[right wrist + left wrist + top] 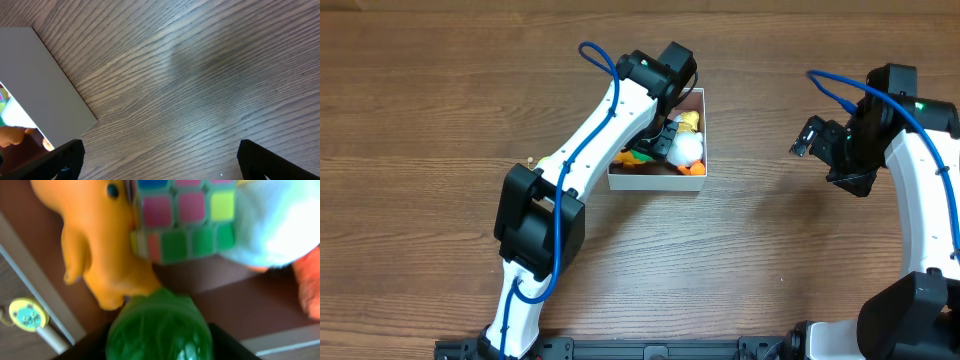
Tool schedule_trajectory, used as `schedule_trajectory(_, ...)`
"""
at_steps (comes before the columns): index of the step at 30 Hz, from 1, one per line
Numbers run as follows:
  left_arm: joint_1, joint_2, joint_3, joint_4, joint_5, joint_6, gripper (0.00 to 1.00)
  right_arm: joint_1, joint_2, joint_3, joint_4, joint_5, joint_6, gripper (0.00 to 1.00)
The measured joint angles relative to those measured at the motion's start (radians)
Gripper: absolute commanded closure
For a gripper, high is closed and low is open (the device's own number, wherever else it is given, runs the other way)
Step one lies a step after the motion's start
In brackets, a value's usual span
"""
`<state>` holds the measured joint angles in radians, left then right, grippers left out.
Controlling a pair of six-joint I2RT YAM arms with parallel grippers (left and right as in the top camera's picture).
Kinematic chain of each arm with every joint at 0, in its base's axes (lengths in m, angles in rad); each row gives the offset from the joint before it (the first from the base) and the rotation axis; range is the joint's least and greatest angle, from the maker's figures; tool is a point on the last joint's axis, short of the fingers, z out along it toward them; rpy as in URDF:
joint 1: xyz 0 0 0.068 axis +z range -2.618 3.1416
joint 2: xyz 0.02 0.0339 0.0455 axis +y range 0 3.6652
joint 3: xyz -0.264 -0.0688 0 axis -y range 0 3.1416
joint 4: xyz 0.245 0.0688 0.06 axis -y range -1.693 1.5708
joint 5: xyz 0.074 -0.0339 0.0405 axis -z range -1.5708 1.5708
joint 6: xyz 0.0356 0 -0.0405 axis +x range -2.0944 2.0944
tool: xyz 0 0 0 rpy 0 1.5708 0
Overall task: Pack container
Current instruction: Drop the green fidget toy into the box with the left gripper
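Trouble looked likeliest at the release: the left gripper (663, 136) had its jaws pinched on a green toy (157, 325), and just ahead of them the floor was crowded. An orange toy (100, 245) touched the green one's front, with a cube (185, 220) and a white plush (280, 220) beyond. Dropped there, the green toy could ride up on the orange one and tip over the wall. A finger could also catch the pile on the way out and drag the container (655, 181).

The container lay around and under the left jaws, with its wall off to their left. A yellow disc (27, 314) sat outside that wall. The right gripper (160, 167) hung wide open, holding nothing. The container was well apart from it, off to its jaws' left.
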<state>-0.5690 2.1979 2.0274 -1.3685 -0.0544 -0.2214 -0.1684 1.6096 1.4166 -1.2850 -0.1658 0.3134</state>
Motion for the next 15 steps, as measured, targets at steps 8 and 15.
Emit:
schedule_trajectory(8,0.066,-0.003,0.159,-0.267,-0.002,0.019,0.0,0.0,0.0,0.0,-0.002,0.002,0.0,0.0)
schedule_trajectory(15,0.18,-0.156,0.251,-0.315,0.005,0.018,0.0,0.0,0.0,0.0,-0.013,0.002,0.0,0.0)
